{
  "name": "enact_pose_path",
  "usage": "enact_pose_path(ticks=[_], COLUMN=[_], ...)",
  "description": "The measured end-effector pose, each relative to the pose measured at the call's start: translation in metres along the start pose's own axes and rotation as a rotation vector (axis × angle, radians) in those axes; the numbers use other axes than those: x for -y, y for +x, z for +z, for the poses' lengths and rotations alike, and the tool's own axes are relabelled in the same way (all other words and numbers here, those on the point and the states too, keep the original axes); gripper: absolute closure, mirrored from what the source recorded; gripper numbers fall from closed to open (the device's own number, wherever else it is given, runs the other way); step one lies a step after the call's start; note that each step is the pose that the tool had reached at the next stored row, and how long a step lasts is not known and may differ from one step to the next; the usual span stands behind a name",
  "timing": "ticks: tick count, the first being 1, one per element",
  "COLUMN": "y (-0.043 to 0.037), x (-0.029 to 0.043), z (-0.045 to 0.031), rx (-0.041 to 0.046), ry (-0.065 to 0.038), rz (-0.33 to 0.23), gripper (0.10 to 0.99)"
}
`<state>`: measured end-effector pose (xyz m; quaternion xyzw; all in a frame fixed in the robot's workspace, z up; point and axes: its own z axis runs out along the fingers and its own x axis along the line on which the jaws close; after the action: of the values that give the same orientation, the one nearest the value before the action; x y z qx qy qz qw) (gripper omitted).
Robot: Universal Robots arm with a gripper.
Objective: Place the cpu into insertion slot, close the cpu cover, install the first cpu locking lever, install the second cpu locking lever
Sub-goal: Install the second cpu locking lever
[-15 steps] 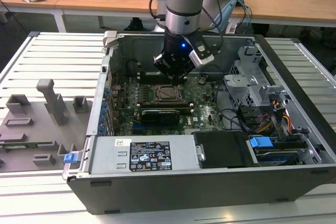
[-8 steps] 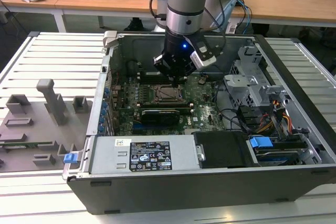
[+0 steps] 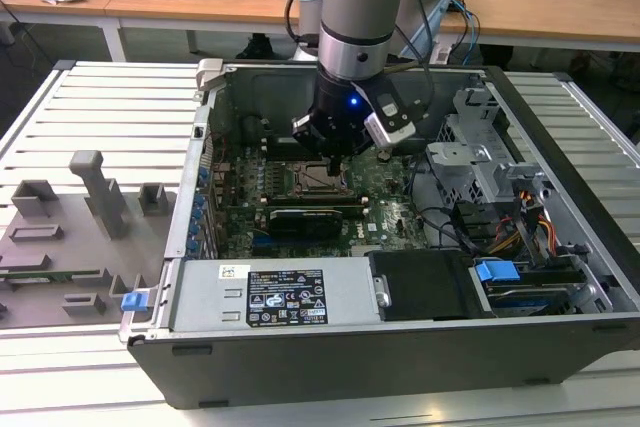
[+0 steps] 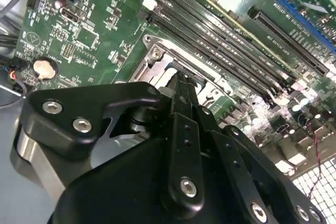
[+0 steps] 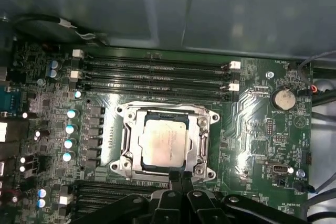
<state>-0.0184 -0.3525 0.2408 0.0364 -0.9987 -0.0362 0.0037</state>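
Observation:
In the first wrist view the cpu (image 5: 164,140), a silvery-grey square chip, lies flat in the insertion slot (image 5: 122,160). The cpu cover (image 5: 132,136), a thin silvery frame, rests down around the chip's edges. My gripper (image 5: 179,176) has its two black fingers pressed together, with the tips at the socket's edge beside the chip and nothing visible between them. In the second wrist view the gripper (image 4: 181,80) tips sit just over the cover (image 4: 157,62). In the exterior view the gripper (image 3: 334,158) hangs directly above the socket (image 3: 320,180) on the green motherboard (image 3: 385,202).
Long black memory slots (image 5: 157,74) run beside the socket, and a coin battery (image 5: 283,98) sits on the board. The open computer case (image 3: 200,147) has a power supply (image 3: 280,292) and a drive cage (image 3: 490,162) around the board. A grey fixture tray (image 3: 70,237) lies at the exterior view's left.

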Motion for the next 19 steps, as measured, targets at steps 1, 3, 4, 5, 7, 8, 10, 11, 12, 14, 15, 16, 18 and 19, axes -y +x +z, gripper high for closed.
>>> enact_pose_path(ticks=[1,3,4,5,7,8,10,11,12,14,15,16,18,19], y=[0.0001,0.0005,0.0006,0.0012,0.0093,0.0117,0.0166,0.0226,0.0312,0.0354,0.0359,0.0367,0.0376,0.0383], x=[0.0014,0.0063,0.0085,0.0089,0.0102,0.0105,0.0129,0.0148,0.0149,0.0150,0.0153,0.0177,0.0224,0.0244], z=[0.0001,0.0002,0.0004,0.0008,0.0013,0.0013,0.0012,0.0012,0.0021,0.0068,0.0106,0.0115,0.0117,0.0118], rx=[0.0002,0.0002,0.0002,0.0004,0.0003,0.0003,0.0005,0.0005,0.0007,0.0007,0.0006,0.0008,0.0017,0.0020], ry=[-0.002,-0.003,-0.003,-0.003,-0.003,-0.003,-0.006,-0.007,-0.008,-0.009,-0.009,-0.013,-0.023,-0.028], rz=[0.000,0.000,0.000,0.000,0.000,0.000,0.000,0.000,0.000,0.000,0.000,0.000,0.000,0.000], gripper=[0.980,0.980,0.980,0.980,0.980,0.980,0.980,0.980,0.980,0.980,0.980,0.980,0.980,0.980])
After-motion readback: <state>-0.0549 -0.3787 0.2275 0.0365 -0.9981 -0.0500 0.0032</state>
